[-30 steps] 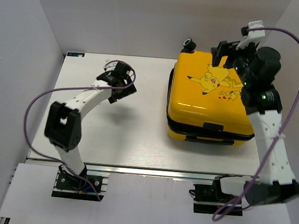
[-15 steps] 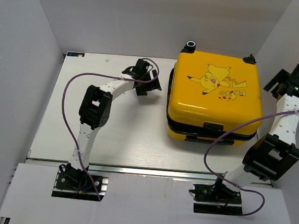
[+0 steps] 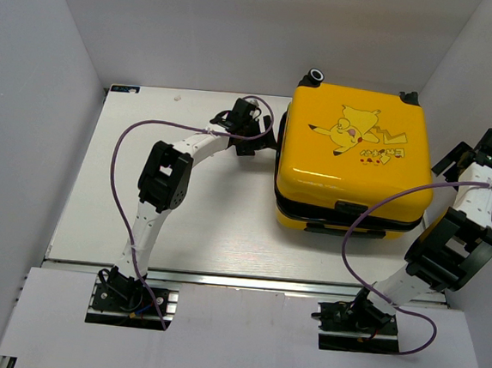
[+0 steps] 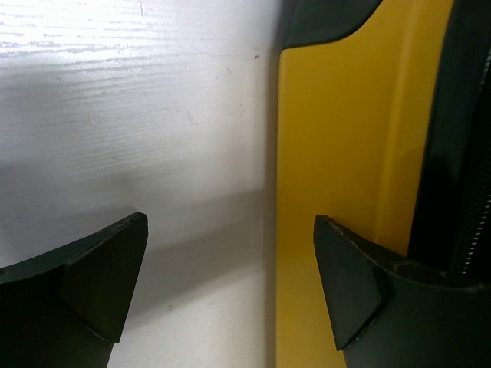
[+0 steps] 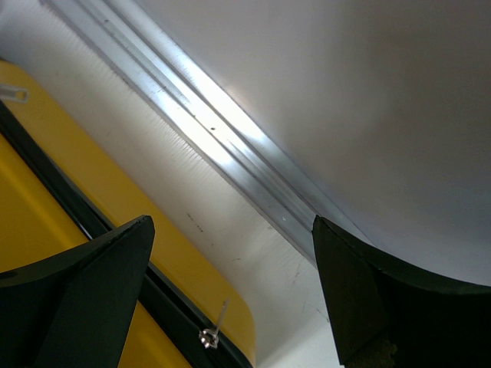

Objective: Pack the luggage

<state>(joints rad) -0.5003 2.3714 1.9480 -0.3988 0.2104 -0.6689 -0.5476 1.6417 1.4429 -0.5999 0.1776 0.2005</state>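
The yellow luggage (image 3: 352, 159) with a Pikachu print lies closed and flat at the right of the table. My left gripper (image 3: 263, 138) is open at its left side; in the left wrist view one finger (image 4: 360, 284) overlaps the yellow shell (image 4: 337, 192), the other is over the table. My right gripper (image 3: 455, 159) is open beside the luggage's right edge. The right wrist view shows the yellow shell (image 5: 61, 176), its black zipper seam (image 5: 115, 253) and a small metal zipper pull (image 5: 209, 335) between the fingers.
White walls close in the table on the left, back and right. An aluminium rail (image 5: 222, 146) runs along the right wall's foot, close to my right gripper. The white tabletop (image 3: 184, 204) lies left of the luggage. Purple cables loop off both arms.
My left gripper has moved right, up to the luggage's left side. My right gripper has swung from above the luggage's far corner down to its right edge. The luggage has not moved.
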